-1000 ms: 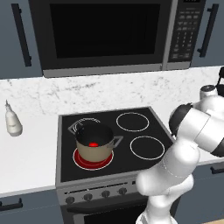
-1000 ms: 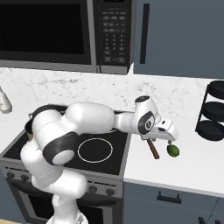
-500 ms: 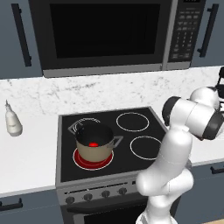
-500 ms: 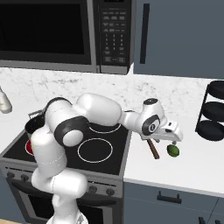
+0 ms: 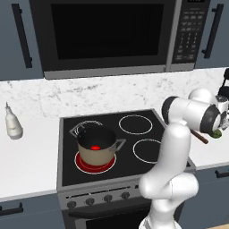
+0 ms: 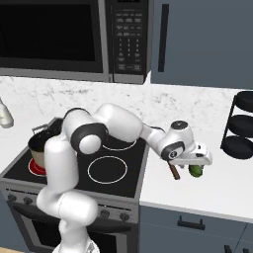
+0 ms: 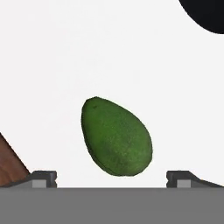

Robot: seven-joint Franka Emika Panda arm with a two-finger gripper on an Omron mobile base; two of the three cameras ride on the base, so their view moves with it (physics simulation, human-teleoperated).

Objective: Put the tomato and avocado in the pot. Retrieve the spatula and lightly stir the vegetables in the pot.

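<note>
from the left base view, my white arm point(image 5: 179, 147) rises at the lower right and bends toward the right edge, over the white counter point(image 5: 210, 150) beside the stove point(image 5: 120, 147). the pot point(image 5: 95, 146) sits on the front left burner, which glows red around its base, and the tomato point(image 5: 95, 147) shows as a small red spot in its dark inside. at the right edge, just under my wrist, i see a sliver of the green avocado point(image 5: 218, 133) and, a little apart from it on the left, the reddish-brown handle of the spatula point(image 5: 199, 137) lying slanted on the counter. a pale bottle point(image 5: 13, 126) stands on the counter left of the stove, and the microwave point(image 5: 107, 36) hangs above. from the right base view, my arm reaches from the lower left across the stove to the counter on its right, and my gripper point(image 6: 196, 166) hangs low over the avocado point(image 6: 196, 170), pointing down. the spatula point(image 6: 173, 171) lies just to the left of the avocado. the pot point(image 6: 40, 143) is well apart at the left, partly hidden behind my arm. a dark tiered rack point(image 6: 242, 126) stands at the right edge of the counter. in the hand view, the avocado point(image 7: 116, 137) lies on the white counter between my two fingertips point(image 7: 43, 178), which stand wide apart and clear of it on both sides, holding nothing. the spatula's brown handle point(image 7: 9, 164) cuts the lower left corner, and a dark round shape sits in the upper right corner.
</note>
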